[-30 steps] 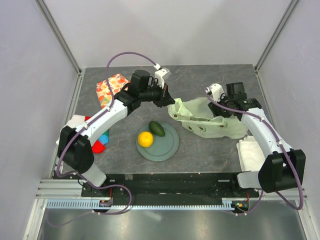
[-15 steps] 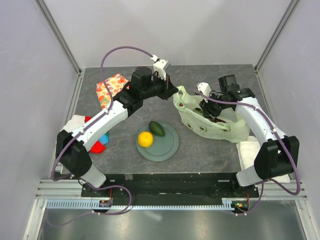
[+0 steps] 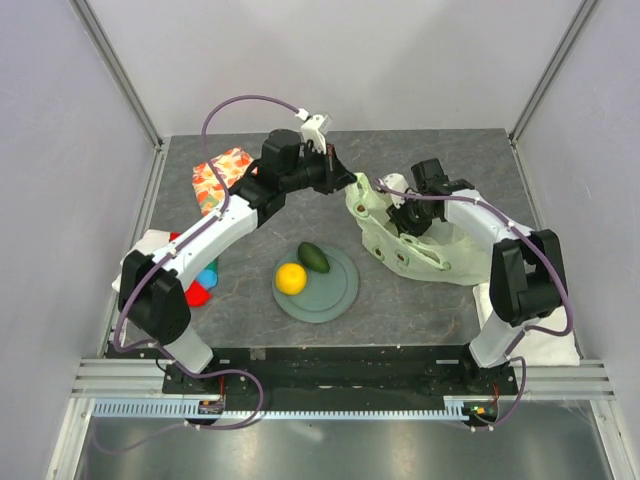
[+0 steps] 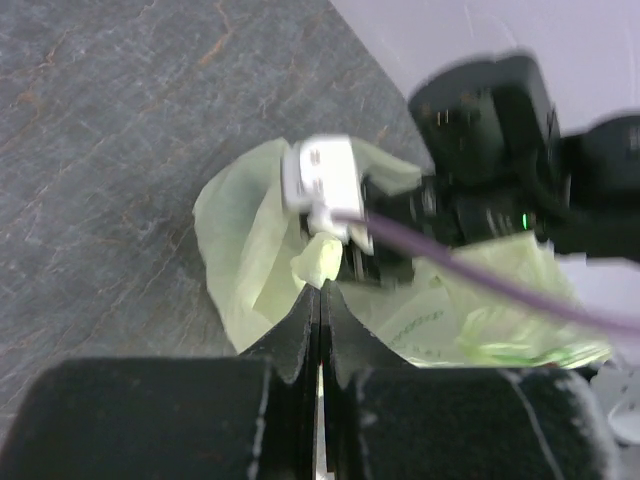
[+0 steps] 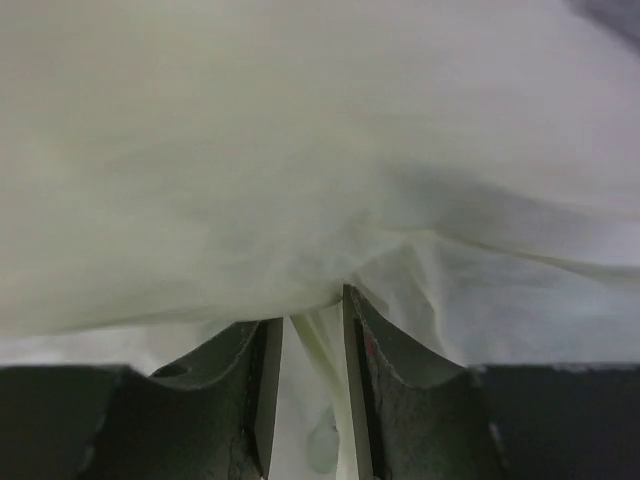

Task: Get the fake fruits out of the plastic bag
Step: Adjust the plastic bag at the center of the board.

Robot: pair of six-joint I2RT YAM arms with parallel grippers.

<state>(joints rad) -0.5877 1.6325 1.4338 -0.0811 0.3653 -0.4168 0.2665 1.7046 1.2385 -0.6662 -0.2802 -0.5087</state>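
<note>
At the table's left edge a white towel (image 3: 148,246) lay with red-and-blue toy items (image 3: 200,284) just beside it, and an orange leaf-patterned cloth (image 3: 222,176) sat toward the far left corner. The left gripper (image 4: 320,295) reached across the far middle of the table, its jaws pressed together on a thin lip of the plastic bag (image 3: 440,262) and holding that corner raised. Near the front middle stood a grey-green plate (image 3: 345,296). On it lay two of the fake fruits, the round orange (image 3: 291,278) and the dark green oval one (image 3: 315,257), close together but apart. The pale green bag lay crumpled right of centre, just beside the plate's far right rim, its mouth turned to the left. The right gripper (image 5: 312,305) was pushed down into the bag's film near that mouth, its jaws standing narrowly apart with a fold of film between them. A second white towel (image 3: 505,305) lay by the right edge, partly under the right arm.
</note>
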